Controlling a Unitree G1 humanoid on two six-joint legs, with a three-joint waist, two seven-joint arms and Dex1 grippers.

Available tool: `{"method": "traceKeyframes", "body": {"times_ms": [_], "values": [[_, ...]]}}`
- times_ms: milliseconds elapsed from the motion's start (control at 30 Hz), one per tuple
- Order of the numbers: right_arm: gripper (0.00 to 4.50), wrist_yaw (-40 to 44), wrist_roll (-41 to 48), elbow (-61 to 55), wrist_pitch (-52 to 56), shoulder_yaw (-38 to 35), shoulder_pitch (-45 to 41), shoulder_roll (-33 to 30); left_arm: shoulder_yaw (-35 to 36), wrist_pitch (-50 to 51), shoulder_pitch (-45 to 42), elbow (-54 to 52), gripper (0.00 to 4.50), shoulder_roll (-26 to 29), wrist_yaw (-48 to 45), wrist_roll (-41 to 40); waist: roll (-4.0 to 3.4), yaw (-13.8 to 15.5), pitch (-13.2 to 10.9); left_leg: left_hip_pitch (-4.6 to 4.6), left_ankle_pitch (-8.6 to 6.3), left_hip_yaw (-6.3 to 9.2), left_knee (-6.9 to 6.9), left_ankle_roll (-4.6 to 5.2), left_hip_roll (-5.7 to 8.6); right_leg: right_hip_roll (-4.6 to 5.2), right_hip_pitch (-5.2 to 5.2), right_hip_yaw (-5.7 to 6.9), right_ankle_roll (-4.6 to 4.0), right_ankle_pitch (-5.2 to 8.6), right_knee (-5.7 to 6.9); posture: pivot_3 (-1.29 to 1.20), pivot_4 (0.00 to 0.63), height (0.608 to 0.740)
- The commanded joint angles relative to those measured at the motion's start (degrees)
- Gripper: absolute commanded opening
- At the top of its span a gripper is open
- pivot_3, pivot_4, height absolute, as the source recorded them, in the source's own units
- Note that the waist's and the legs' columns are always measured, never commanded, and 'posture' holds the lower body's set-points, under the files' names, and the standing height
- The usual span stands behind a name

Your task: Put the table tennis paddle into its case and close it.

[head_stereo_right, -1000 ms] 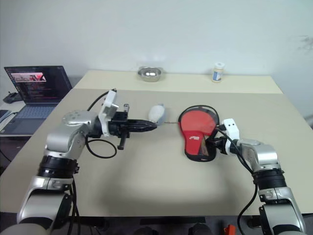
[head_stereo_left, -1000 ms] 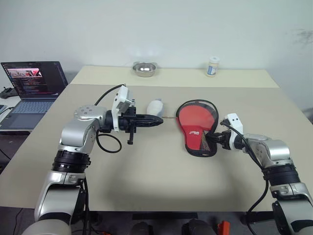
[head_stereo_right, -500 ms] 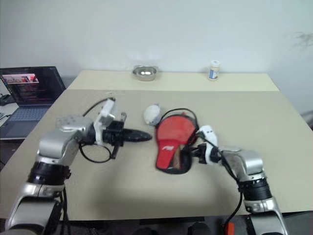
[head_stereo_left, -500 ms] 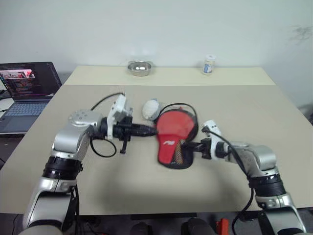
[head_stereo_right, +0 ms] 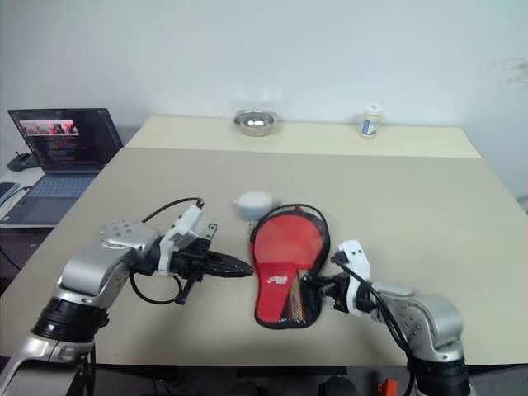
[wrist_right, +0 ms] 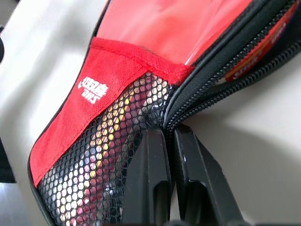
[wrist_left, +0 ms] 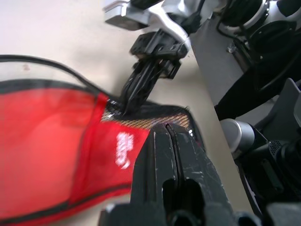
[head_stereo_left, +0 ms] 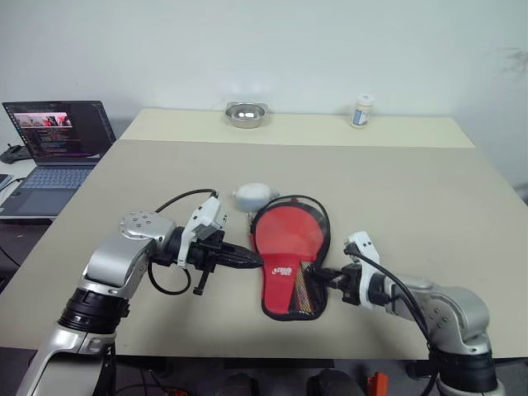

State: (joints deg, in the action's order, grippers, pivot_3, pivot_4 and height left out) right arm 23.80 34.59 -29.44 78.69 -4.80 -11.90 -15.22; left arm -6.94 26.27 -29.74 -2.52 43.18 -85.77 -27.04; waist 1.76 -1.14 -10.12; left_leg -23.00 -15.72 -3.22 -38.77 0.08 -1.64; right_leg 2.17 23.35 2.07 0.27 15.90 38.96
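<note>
The case (head_stereo_left: 287, 247) lies flat on the table, red side up, with its white logo and mesh pocket (head_stereo_left: 304, 290) towards me. A cord ties its white fluffy charm (head_stereo_left: 254, 195) to the far end. My right gripper (head_stereo_left: 318, 277) is shut on the case's zip edge beside the mesh, seen close up at the right fingers (wrist_right: 151, 155). My left gripper (head_stereo_left: 253, 263) is shut and empty, its tip at the case's left edge. The table tennis paddle is hidden. A red lettered strip (wrist_right: 251, 61) shows in the zip gap; I cannot tell what it is.
An open laptop (head_stereo_left: 54, 148) sits on a side table at the left. A metal bowl (head_stereo_left: 244, 114) and a small white bottle (head_stereo_left: 360, 110) stand on the far table section. The case lies close to the table's front edge (head_stereo_left: 272, 356).
My right gripper has dragged the case and its charm towards me and to the left. The left gripper has drawn back and lower, ending at the case's left edge.
</note>
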Motion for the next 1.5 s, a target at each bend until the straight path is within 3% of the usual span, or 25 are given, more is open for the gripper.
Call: {"method": "traceKeyframes", "body": {"times_ms": [33,300,1400,1500], "values": [[0.01,-1.1,3.0,-5.7,4.0,-2.2,2.4,0.3,0.3,-0.4,0.0,-2.0,0.0,0.9,-1.8,-1.4,0.0,0.0,0.0,0.01,0.0,0.0,0.0,0.0,0.0,-0.01,0.0,-0.01,0.0,0.0,0.01,0.0,0.15,0.74],[0.01,-3.2,4.6,-8.4,6.7,-3.0,4.4,2.0,-0.2,-1.4,-0.8,-0.8,0.0,0.5,-2.0,-0.9,0.0,-0.1,0.0,0.02,0.0,-0.01,0.0,0.0,-0.01,-0.05,0.0,-0.01,0.01,0.01,0.01,0.0,0.15,0.74],[0.01,-3.9,8.6,-11.7,9.0,-6.8,9.3,-2.0,-0.6,-4.1,-0.5,1.1,0.0,-0.2,-1.3,0.1,0.02,0.0,0.0,0.02,-0.01,0.0,0.0,0.01,0.02,-0.05,-0.02,0.0,0.04,0.02,-0.01,0.0,0.15,0.74],[0.79,-4.2,8.7,-12.2,8.9,-7.9,8.7,-1.9,-0.6,-4.2,-0.9,1.5,0.0,-0.6,-0.8,0.4,0.02,0.0,0.0,0.02,0.0,0.01,0.0,0.01,0.01,-0.05,-0.02,0.0,0.04,0.02,-0.01,0.0,0.15,0.74]]}}
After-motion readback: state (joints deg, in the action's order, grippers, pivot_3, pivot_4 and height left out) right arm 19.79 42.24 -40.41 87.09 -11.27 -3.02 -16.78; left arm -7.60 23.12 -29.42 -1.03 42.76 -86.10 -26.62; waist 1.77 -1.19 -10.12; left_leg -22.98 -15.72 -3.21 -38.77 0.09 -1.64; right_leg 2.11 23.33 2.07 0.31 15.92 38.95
